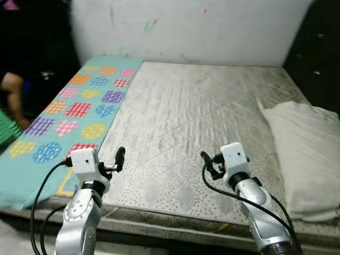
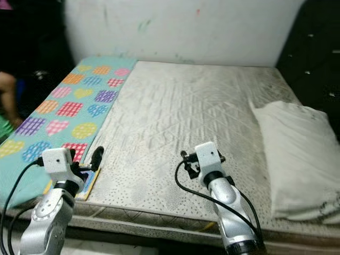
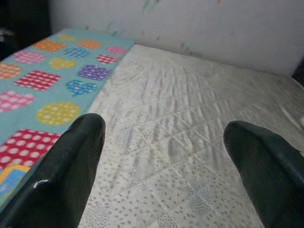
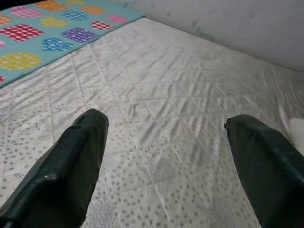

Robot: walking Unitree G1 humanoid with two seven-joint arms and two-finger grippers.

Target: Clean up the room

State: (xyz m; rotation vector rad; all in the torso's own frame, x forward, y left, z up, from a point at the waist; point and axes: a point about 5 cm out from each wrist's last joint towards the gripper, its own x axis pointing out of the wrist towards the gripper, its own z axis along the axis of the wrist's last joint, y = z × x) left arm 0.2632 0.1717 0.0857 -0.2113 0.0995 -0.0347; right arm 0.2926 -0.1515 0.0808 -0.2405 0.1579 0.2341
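Observation:
A bare, grey-white quilted mattress (image 1: pixel 196 117) lies in front of me. A teal blanket (image 1: pixel 79 111) patterned with coloured hearts and squares covers its left strip. A white pillow (image 1: pixel 305 154) rests on the right side. My left gripper (image 1: pixel 118 159) is raised over the mattress's front edge, next to the blanket's near end. It is open, with nothing between its fingers (image 3: pixel 71 161). My right gripper (image 1: pixel 208 164) hovers over the front middle of the mattress, also open and empty, its fingers (image 4: pixel 76 156) spread wide.
A stained white wall (image 1: pixel 186 26) runs behind the bed. A dark padded panel (image 1: pixel 319 48) stands at the right. At the far left, a person's arm (image 1: pixel 13 98) shows beside the bed, with something green (image 1: pixel 5 133) below it.

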